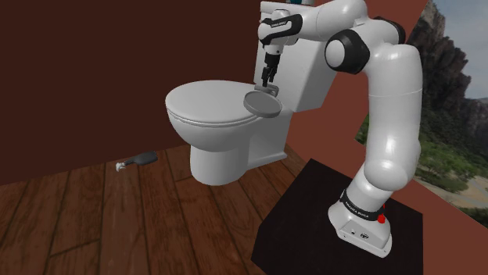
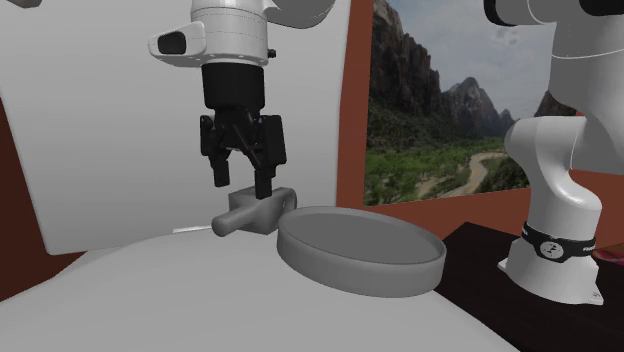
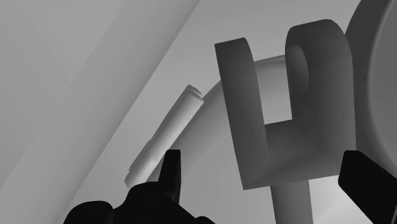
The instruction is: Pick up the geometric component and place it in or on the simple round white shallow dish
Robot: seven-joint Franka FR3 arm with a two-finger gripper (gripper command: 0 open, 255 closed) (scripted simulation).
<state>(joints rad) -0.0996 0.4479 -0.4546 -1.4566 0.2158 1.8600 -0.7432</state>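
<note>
Looking down in the shoulder view, we see the arm (image 1: 389,117) reach from its stand (image 1: 313,207) over a white toilet (image 1: 227,152). The gripper (image 1: 267,80) points down above the back of the closed lid (image 1: 205,105), close to the tank (image 1: 309,74). A grey round dish (image 1: 263,104) lies on the lid just beneath it.

In the second exterior view we find the component (image 2: 252,214), a grey forked piece with a short stem, lying on the lid (image 2: 150,290). It is just beside the dish (image 2: 350,278), at its rim; we cannot tell whether the two touch. The gripper (image 2: 243,184) hangs right over the component with its jaws spread wide. One fingertip comes down to the top of the piece, but we cannot tell from here whether it touches.

The wrist view shows the component (image 3: 286,149) with two upright prongs, between the fingers (image 3: 172,168). They stand well apart on either side and clasp nothing, so the piece is not held. The dish (image 3: 382,76) curves in beside the far prong.

A small dark thing (image 1: 138,160) with a pale end lies on the wooden floor (image 1: 117,226) by the dark red wall (image 1: 94,70). A mountain landscape (image 2: 430,100) shows behind the dish.
</note>
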